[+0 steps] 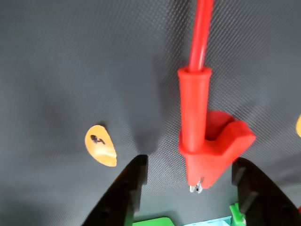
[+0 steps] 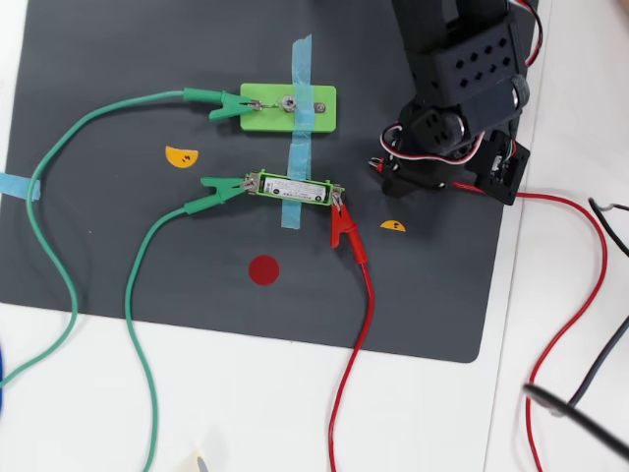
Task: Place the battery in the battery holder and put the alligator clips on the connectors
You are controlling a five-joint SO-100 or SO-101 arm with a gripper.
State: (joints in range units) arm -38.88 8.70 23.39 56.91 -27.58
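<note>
Black two-finger gripper [image 1: 188, 181] stands wide open at the bottom of the wrist view, its fingers [image 1: 126, 188] flanking the red rubber-sleeved alligator clip [image 1: 209, 141] without touching it. In the overhead view another red clip [image 2: 341, 224] bites the right-end silvery tab of the narrow bright-green battery holder [image 2: 263, 184] at mid-frame. The small white cylindrical battery [image 2: 297, 190] lies inside, and a green-sleeved clip [image 2: 224, 187] grips the left end.

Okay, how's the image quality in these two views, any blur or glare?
Wrist view: the red rubber-sleeved alligator clip and the black tool look soft, close to the lens; the dark mat's weave is sharper. Overhead view: evenly lit, sharp, no strong glare; the narrow green battery holder reads clearly.
</note>
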